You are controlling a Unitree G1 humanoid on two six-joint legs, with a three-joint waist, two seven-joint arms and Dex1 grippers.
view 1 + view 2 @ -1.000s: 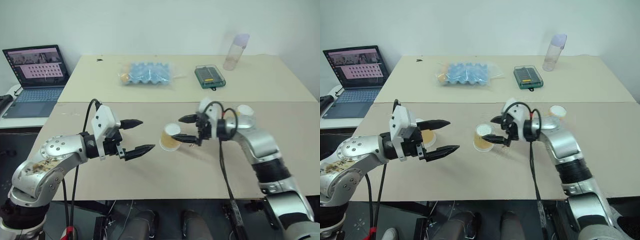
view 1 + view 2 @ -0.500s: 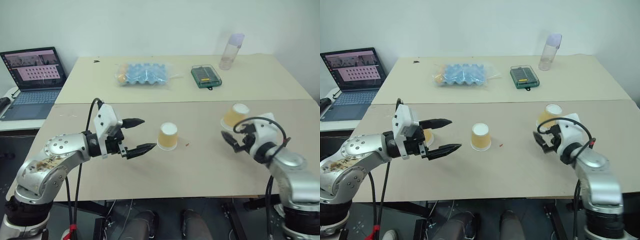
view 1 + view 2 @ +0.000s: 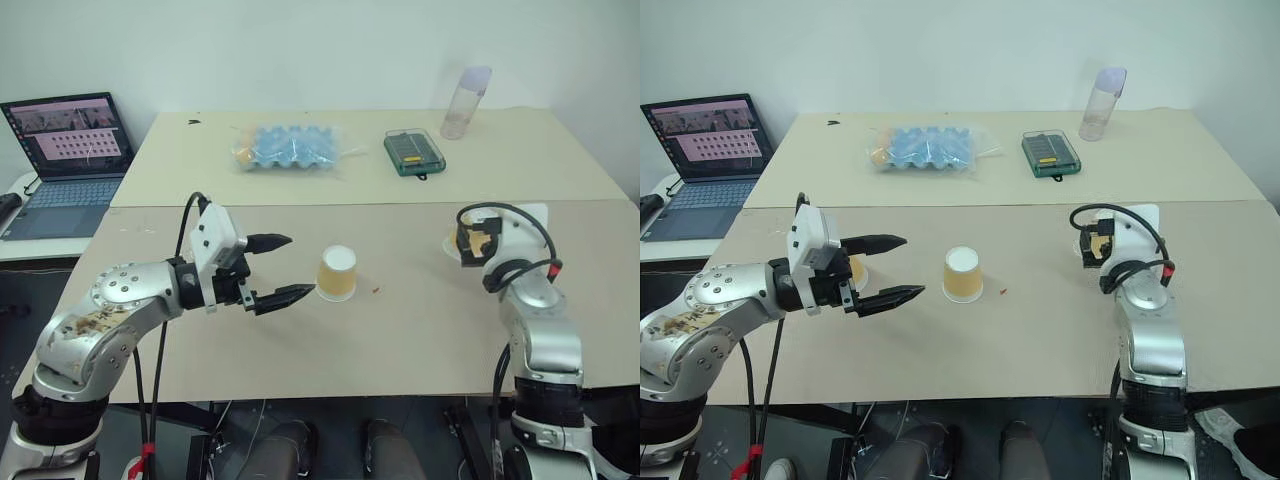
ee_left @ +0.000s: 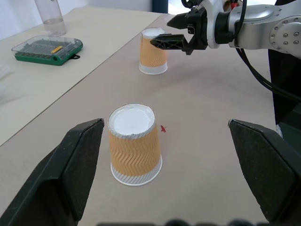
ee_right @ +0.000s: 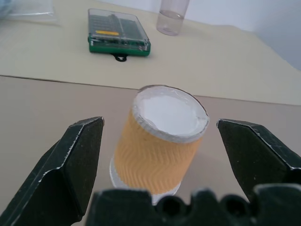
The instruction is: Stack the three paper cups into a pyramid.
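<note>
Three paper cups, orange with white rims, stand upside down on the near table. The middle cup (image 3: 338, 272) sits just past the tips of my left gripper (image 3: 299, 266), which is open and empty. A second cup (image 3: 854, 270) peeks out behind that gripper. The right-hand cup (image 5: 155, 141) stands just ahead of my right gripper (image 5: 160, 122), in line with the gap between its fingers. That gripper is open and does not touch the cup. The left wrist view shows the middle cup (image 4: 134, 143) close up and the right-hand cup (image 4: 154, 52) farther off.
On the far table lie a bagged blue egg tray (image 3: 290, 147), a green case (image 3: 414, 152) and a clear bottle (image 3: 468, 102). An open laptop (image 3: 65, 150) sits at the left. A seam separates the two tables.
My right gripper left the middle cup standing on the table, swung to the right and turned to face the right-hand cup. The left gripper stayed put.
</note>
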